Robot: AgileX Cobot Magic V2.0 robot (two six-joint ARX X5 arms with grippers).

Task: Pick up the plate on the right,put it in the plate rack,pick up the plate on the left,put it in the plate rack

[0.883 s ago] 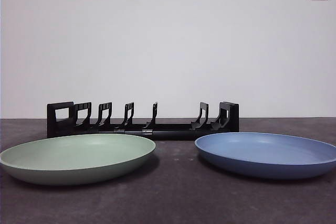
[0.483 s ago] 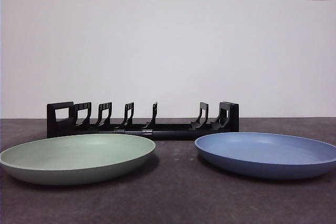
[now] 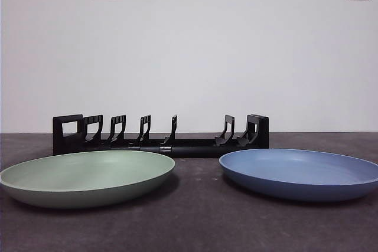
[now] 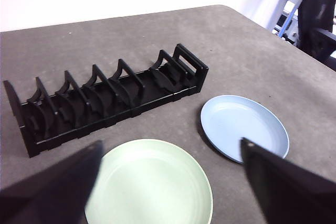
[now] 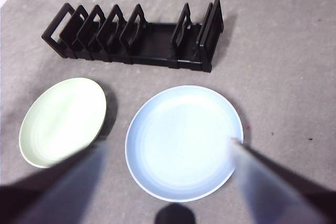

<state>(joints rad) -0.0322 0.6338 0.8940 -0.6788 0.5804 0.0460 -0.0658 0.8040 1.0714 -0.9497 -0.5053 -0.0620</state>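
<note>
- Two plates lie flat on the bench [image 3: 195,228] — neither has been racked, so the whole task remains.
- Blue plate [image 3: 300,173] sits at lower right of the front view; green plate [image 3: 85,177] at lower left, the two apart.
- Plate rack [image 3: 160,136] stands behind both, mid-frame, every slot vacant.
- Right pincer [image 5: 168,182] hangs high above the blue plate [image 5: 184,141], jaws spread wide, touching nothing.
- Left pincer [image 4: 170,174] hangs high over the green plate [image 4: 149,182], jaws likewise apart.
- Judgement: first step — grasping the right-hand plate — not yet begun; neither arm enters the front view.
</note>
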